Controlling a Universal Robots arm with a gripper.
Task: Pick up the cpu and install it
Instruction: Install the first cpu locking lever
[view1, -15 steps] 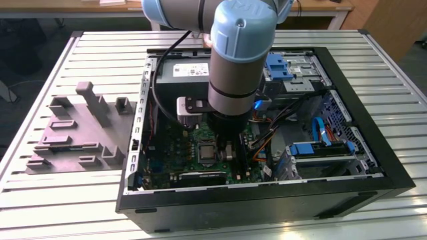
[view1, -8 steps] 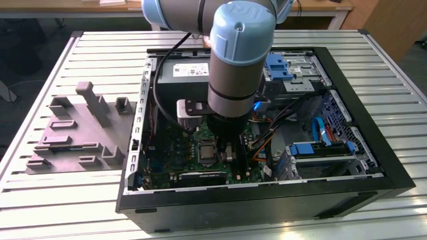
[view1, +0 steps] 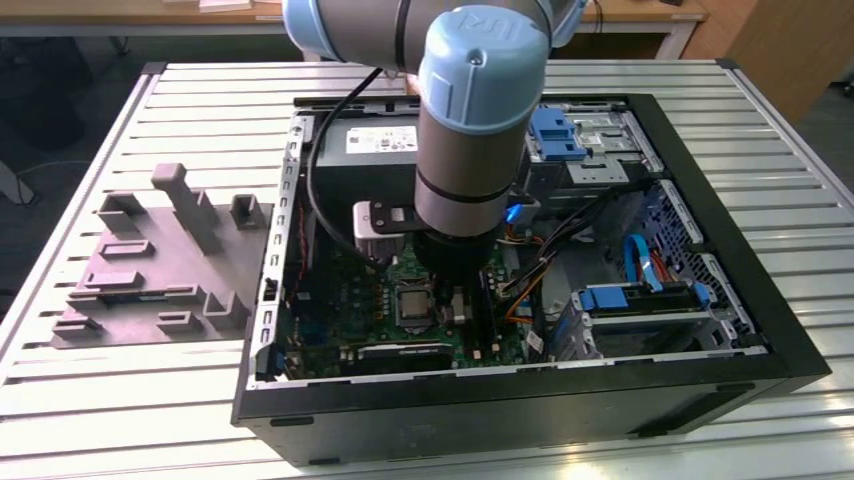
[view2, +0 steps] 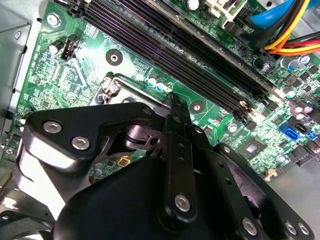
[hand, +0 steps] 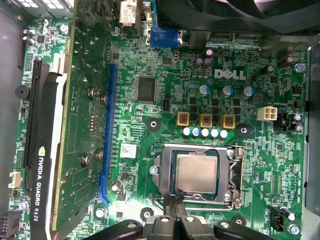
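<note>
While white lettering is printed on the green board (hand: 165, 90), the cpu (hand: 196, 172) is seen flat in the socket (hand: 235, 175), lower centre of the exterior view, edges squared to the frame, no long axis, with the gripper (hand: 172, 202) pressed together at its edge.

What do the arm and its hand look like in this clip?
The arm is a thick grey metallic tube with pale blue plastic joint caps and a dark band near its lower end. A black cable runs beside it, and a small pale box sits on a black bracket at the wrist. The hand is glossy black, built of linked bars joined by silver round-headed bolts, ending in narrow black fingers.
</note>
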